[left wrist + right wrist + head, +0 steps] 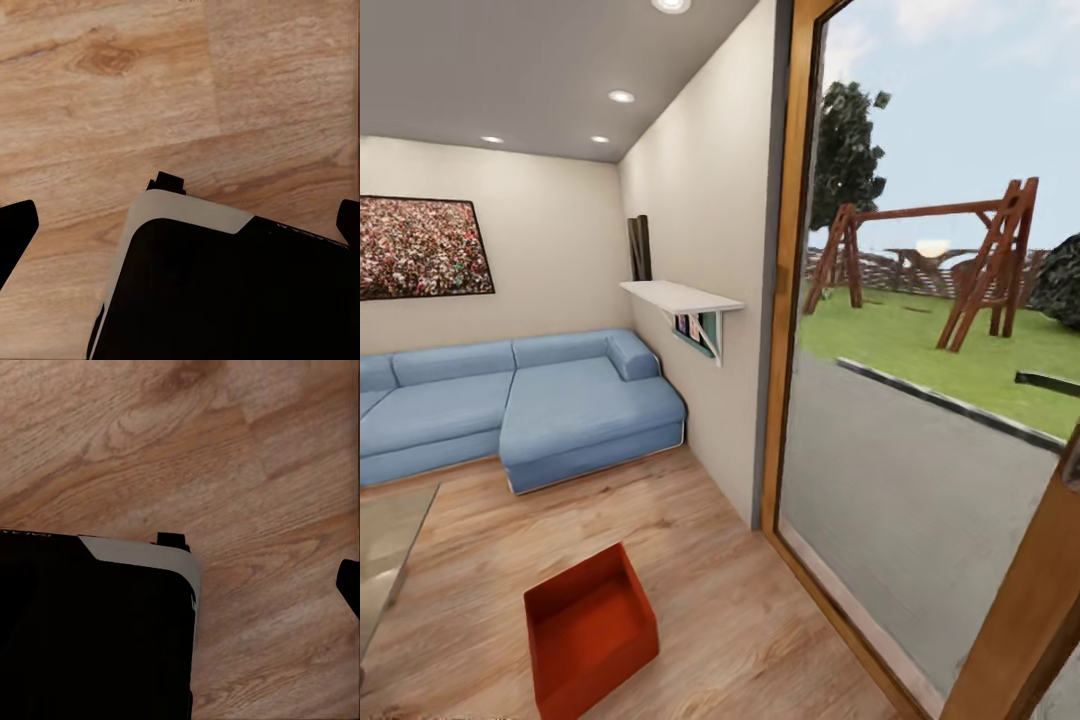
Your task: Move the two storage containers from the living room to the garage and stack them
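Note:
One red-orange open-topped storage container (590,625) stands on the light wood-plank floor (690,540) of the living room, low in the head view and slightly left of centre, empty inside. In the left wrist view my left gripper (180,225) hangs open above the planks, its dark fingertips (16,229) wide apart at the picture's edges, with my dark base (225,292) below it. In the right wrist view my right gripper (180,585) is open too, with one fingertip (349,585) showing and the other lost against the dark base (90,630). Neither gripper holds anything.
A blue corner sofa (520,400) lines the far wall under a crowd picture (420,247). A glass table edge (385,545) is at the left. A white wall shelf (682,296) juts out beside a wood-framed glass door (920,430) showing a garden with swings.

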{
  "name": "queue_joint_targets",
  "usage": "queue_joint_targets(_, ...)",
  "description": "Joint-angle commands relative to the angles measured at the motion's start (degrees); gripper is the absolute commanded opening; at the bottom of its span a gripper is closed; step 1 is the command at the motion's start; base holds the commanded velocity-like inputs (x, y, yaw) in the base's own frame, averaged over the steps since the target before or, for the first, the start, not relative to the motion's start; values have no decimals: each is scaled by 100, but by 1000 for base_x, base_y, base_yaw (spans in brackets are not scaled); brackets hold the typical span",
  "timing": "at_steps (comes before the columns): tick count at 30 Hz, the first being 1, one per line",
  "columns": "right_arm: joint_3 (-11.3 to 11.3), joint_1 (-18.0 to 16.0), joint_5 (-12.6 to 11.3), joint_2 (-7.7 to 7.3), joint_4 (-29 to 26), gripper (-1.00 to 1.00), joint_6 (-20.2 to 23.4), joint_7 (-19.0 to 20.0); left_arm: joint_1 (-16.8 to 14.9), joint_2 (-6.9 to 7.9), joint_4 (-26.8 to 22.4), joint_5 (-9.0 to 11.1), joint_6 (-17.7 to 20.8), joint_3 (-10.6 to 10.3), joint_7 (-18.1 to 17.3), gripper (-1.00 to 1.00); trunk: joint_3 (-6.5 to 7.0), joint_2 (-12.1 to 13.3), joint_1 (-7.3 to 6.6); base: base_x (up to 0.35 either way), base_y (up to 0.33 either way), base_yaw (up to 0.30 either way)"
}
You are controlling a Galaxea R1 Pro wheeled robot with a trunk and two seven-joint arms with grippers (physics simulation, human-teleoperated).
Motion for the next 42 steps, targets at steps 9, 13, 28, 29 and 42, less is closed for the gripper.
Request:
queue_joint_targets(9,59,-10,-40,3,17,100,-31,-5,-5,-1,1,46,-14,-49,16,100,-10,-7,3,219,-249,279)
queue_joint_targets(13,75,-10,-29,3,17,100,-30,-4,-5,-1,1,48,-25,-49,16,100,-10,-7,3,246,-200,279)
queue_joint_targets(28,88,-10,-9,-5,17,100,-18,34,-5,-1,1,48,-34,-49,16,100,-10,-7,3,213,-123,130)
queue_joint_targets(29,89,-10,-10,-1,17,100,-17,20,-5,-1,1,48,-34,-49,16,100,-10,-7,3,39,-2,10)
queue_joint_targets(42,93,-10,-17,-6,17,100,-17,50,-5,-5,1,45,-60,-49,16,100,-10,-7,3,6,0,176)
